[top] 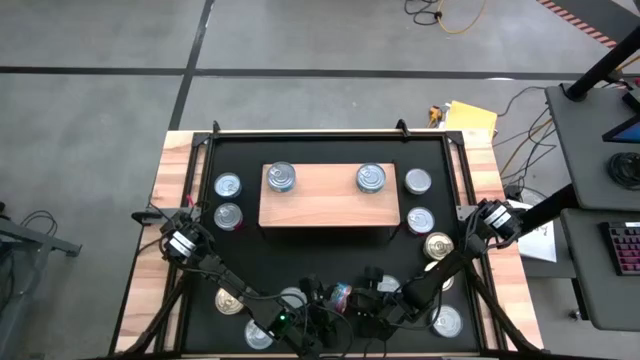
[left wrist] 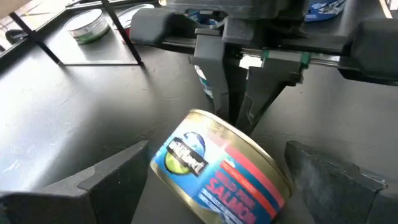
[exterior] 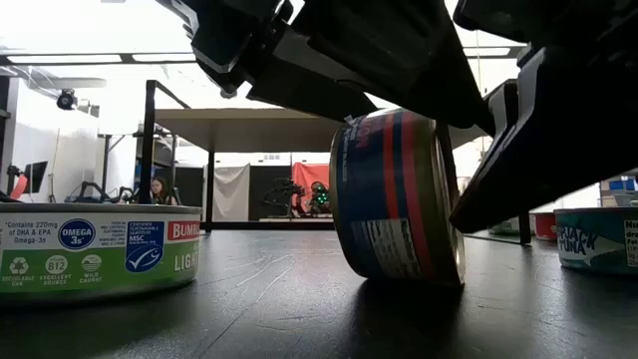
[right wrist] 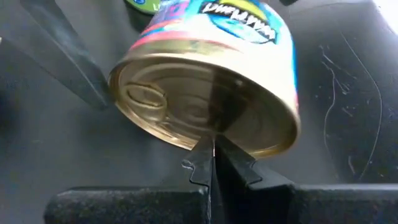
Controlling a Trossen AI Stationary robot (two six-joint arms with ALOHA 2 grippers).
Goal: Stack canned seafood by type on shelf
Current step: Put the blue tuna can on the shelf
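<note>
A salmon can (left wrist: pixel 221 168) with a blue and red label and a gold lid (right wrist: pixel 193 109) stands tilted on its edge on the black mat, near the table's front middle (top: pixel 341 293). My left gripper (left wrist: pixel 217 180) is open, with one finger (left wrist: pixel 106 180) on each side of the can's wall. My right gripper (right wrist: pixel 212 152) is shut against the lid. The wooden shelf (top: pixel 325 205) lies farther back and bears two cans (top: pixel 281 178) (top: pixel 371 178). My left gripper's fingers stand close beside the can's label wall; I cannot tell whether they touch it. My right gripper presses its shut fingertips (right wrist: pixel 227 158) against the gold lid near its lower rim (right wrist: pixel 214 134), slanting down from the table's right. The can leans with its lower rim (exterior: pixel 439 281) on the mat.
Several more cans sit on the mat: left of the shelf (top: pixel 228 185) (top: pixel 229 215), right of it (top: pixel 417 181) (top: pixel 420 220) (top: pixel 438 245), and near the front edge (top: pixel 230 300) (top: pixel 447 322). A green-labelled can (exterior: pixel 100 249) stands close to the low camera.
</note>
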